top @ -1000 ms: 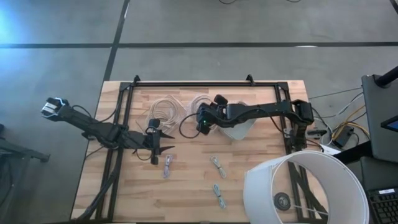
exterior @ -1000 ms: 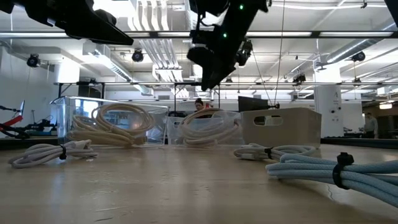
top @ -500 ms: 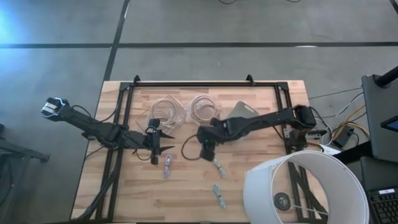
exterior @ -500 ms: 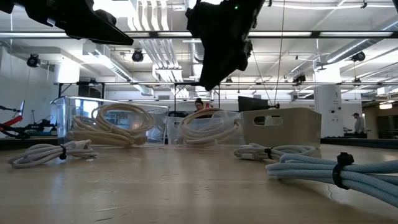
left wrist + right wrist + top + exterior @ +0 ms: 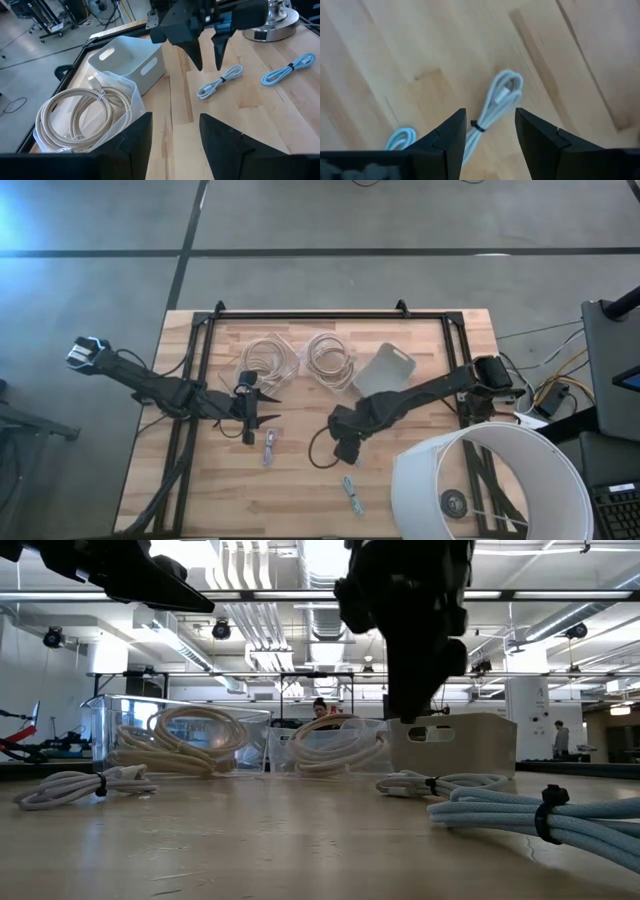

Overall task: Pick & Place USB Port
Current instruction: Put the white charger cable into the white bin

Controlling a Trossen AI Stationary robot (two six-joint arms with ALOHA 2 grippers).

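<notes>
Three tied cable bundles lie flat on the wooden table. A white bundle (image 5: 497,104) lies under my right gripper (image 5: 490,113), which hovers open above it, fingers pointing down; the left wrist view shows the right gripper (image 5: 206,56) over this bundle (image 5: 219,83). A pale bundle (image 5: 270,447) lies near my left gripper (image 5: 264,413), which waits open above the table's left middle. A light blue bundle (image 5: 352,493) lies nearer the near edge. In the high view my right gripper (image 5: 345,450) hides the bundle below it.
Two clear containers with coiled cables (image 5: 265,360) (image 5: 330,358) and a white bin (image 5: 385,370) stand at the table's far side. A big white cylinder (image 5: 490,485) overhangs the near right corner. A black frame (image 5: 320,314) runs round the table. Bare wood lies toward the near edge.
My right gripper has swung from above the far containers toward the table's near edge and come down over the white bundle in the middle. The white bin, earlier partly covered by the arm, now shows whole. The bundles have not moved.
</notes>
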